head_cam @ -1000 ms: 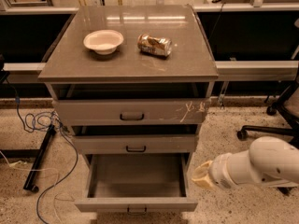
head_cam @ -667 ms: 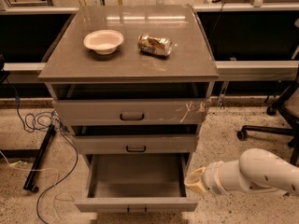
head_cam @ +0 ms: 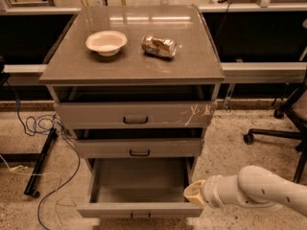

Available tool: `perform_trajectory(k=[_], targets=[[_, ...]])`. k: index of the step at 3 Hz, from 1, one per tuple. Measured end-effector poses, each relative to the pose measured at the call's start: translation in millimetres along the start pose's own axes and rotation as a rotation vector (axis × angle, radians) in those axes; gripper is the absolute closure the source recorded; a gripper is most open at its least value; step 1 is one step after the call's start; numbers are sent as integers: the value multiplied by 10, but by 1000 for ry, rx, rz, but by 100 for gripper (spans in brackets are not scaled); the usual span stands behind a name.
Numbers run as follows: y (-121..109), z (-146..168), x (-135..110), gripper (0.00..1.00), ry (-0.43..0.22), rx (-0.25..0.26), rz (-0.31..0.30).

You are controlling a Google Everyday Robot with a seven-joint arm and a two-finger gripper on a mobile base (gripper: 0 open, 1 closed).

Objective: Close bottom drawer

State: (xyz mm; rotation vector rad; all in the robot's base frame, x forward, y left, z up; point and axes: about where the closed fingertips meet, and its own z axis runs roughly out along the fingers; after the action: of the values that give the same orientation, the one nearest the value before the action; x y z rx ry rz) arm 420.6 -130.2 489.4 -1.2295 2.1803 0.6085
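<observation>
- Bottom drawer [head_cam: 139, 209] is pulled well out, at 6 o'clock below the middle drawer [head_cam: 139, 147].
- Gripper [head_cam: 194, 193] sits at the drawer's 4 o'clock, by its right front corner; whether it is parted or closed cannot be told.
- Bowl [head_cam: 106, 42] and can [head_cam: 159, 46] rest at 12 o'clock on the cabinet top [head_cam: 192, 66].

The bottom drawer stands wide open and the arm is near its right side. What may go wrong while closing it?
1. The gripper is at the right front corner of the bottom drawer, away from its centre handle; a push there may skew and jam the drawer.
2. A hard shove may shake the cabinet, so the can lying on top could roll.
</observation>
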Motion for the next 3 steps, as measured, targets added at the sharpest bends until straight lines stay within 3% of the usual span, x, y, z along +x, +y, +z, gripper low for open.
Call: perform_trajectory(k=[2,3], targets=[[-300,542,380,100,-36,35,5],[-355,1058,775,100,-89,5,25]])
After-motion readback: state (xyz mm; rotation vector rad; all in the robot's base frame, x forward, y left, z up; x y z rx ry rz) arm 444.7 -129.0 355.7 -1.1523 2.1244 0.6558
